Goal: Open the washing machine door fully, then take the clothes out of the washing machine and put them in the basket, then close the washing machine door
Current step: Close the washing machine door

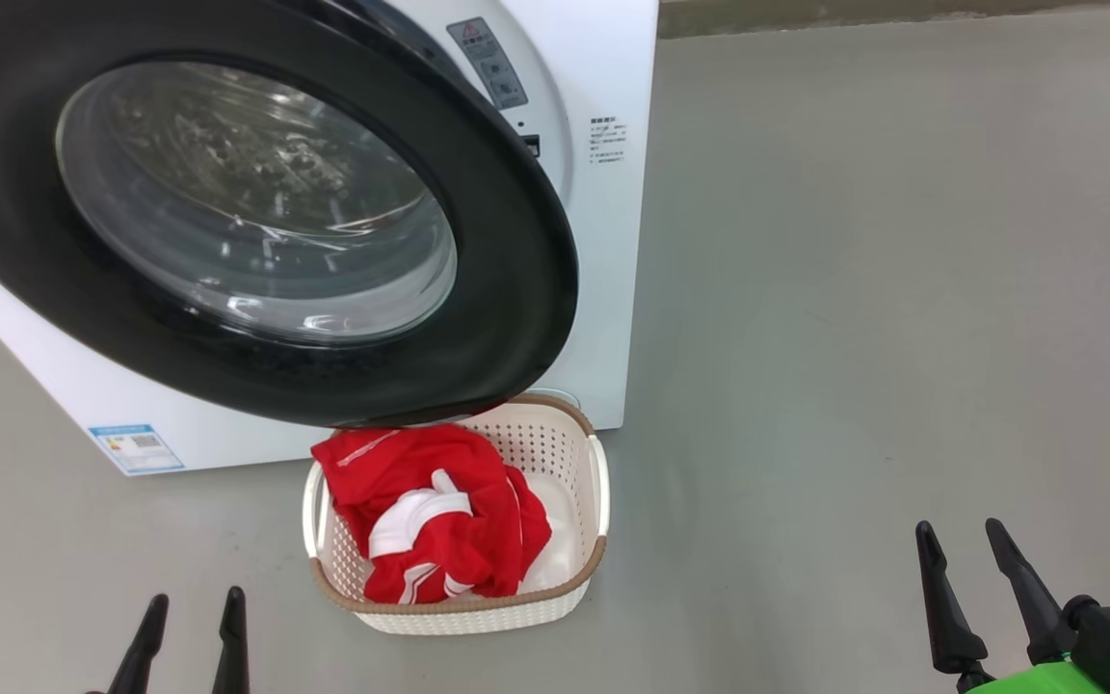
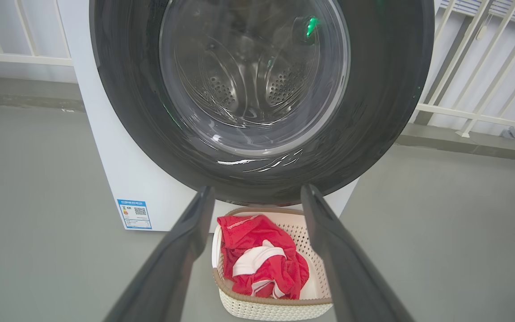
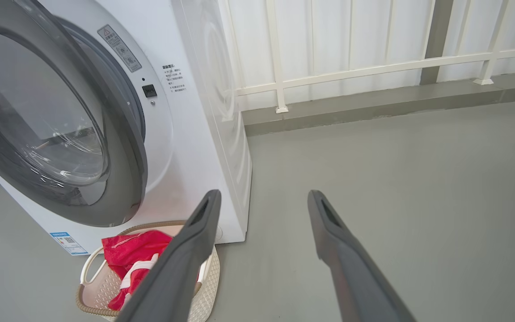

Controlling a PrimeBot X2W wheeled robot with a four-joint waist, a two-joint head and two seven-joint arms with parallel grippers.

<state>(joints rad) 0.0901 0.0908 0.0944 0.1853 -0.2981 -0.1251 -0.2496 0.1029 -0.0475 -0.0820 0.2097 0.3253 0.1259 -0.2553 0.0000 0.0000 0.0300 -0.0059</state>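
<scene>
The washing machine (image 1: 603,241) is a white front-loader, and its door (image 1: 256,202), black-rimmed with a glass porthole, stands slightly ajar from the front; its right edge hangs over the basket. The red clothes (image 1: 430,511) with white trim lie in the cream basket (image 1: 459,605) on the floor before the machine. My left gripper (image 1: 196,598) is open and empty, low at the left, short of the basket. In the left wrist view my left gripper (image 2: 257,188) points at the door (image 2: 257,89), with clothes (image 2: 262,259) and basket (image 2: 275,308) below. My right gripper (image 1: 958,527) is open and empty over bare floor at the right.
A blue label (image 1: 136,448) sits low on the machine's front. In the right wrist view my right gripper (image 3: 263,193) looks past the machine's side (image 3: 221,112) to a white railing (image 3: 280,80) on a low kerb. Grey floor spreads to the right.
</scene>
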